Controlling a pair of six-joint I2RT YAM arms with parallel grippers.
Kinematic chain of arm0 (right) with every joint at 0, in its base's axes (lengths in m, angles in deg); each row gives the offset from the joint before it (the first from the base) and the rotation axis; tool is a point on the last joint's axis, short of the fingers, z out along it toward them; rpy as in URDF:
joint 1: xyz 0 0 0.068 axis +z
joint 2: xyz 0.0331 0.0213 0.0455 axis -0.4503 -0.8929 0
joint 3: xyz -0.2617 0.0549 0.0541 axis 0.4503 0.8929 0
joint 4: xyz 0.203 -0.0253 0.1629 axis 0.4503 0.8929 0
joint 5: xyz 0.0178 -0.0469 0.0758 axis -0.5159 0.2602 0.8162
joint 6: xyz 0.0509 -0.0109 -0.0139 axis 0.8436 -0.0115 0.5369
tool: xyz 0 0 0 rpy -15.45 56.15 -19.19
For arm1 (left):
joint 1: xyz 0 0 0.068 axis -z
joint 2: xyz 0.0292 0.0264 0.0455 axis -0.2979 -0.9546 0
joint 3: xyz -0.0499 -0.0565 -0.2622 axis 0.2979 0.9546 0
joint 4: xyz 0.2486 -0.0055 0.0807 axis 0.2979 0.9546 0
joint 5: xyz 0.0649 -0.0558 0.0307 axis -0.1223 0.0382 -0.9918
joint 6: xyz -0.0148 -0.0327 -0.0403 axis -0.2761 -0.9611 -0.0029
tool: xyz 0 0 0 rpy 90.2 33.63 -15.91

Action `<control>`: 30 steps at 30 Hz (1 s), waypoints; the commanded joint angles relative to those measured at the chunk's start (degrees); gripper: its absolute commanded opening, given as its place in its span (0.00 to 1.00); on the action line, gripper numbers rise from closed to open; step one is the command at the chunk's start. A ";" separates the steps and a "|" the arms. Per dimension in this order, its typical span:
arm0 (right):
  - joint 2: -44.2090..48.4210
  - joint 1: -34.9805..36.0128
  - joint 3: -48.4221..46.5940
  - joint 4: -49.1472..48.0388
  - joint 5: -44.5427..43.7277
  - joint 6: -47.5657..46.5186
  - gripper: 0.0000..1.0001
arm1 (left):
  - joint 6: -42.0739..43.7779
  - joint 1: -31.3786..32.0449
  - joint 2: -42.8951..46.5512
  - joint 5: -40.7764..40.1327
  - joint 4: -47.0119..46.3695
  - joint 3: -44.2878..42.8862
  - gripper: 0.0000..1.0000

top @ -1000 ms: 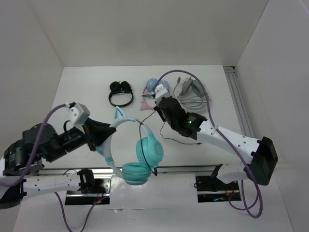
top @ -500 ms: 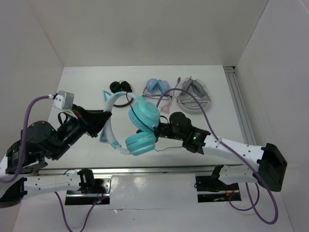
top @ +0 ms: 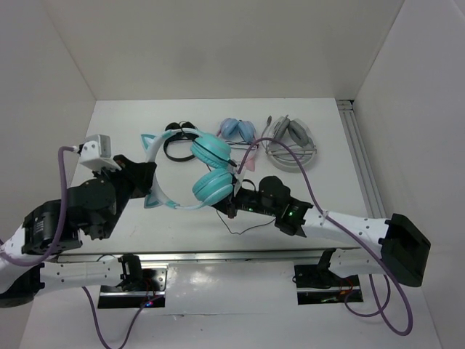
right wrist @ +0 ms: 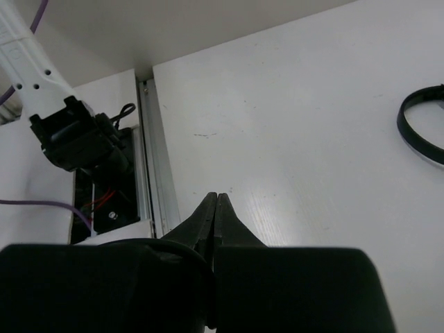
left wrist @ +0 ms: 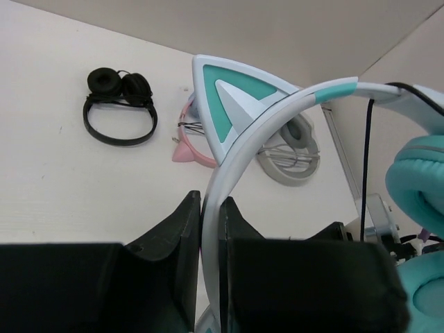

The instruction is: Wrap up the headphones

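White matte table [top: 123, 123] boxed by plain white back wall [top: 218, 43] and side walls [top: 36, 87]. Aluminium rail [top: 360, 160] along the table's right edge. Even light.

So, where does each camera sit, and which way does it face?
Top external: above and behind the robot, looking down on the table; left arm and right arm show.
Left wrist: on the left arm, looking along its jaws, shut on the teal headphones' band, toward the small black pair.
Right wrist: on the right arm, looking along its shut jaws across the table to a rail.
Top and left wrist share both pairs.
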 commanded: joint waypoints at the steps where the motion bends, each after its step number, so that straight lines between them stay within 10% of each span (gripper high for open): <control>1: -0.22 0.60 2.05 -4.42 -3.72 0.65 0.00 | -7.88 -0.42 4.10 -11.77 -8.38 -5.69 0.00; 21: -4.00 6.58 3.90 -9.71 -43.19 12.88 0.00 | -3.48 -0.42 5.87 -15.82 -11.02 -8.43 0.00; 30: -3.64 6.58 3.72 -10.67 -7.76 1.72 0.00 | 3.97 -0.42 5.34 -19.49 -18.30 -6.94 0.00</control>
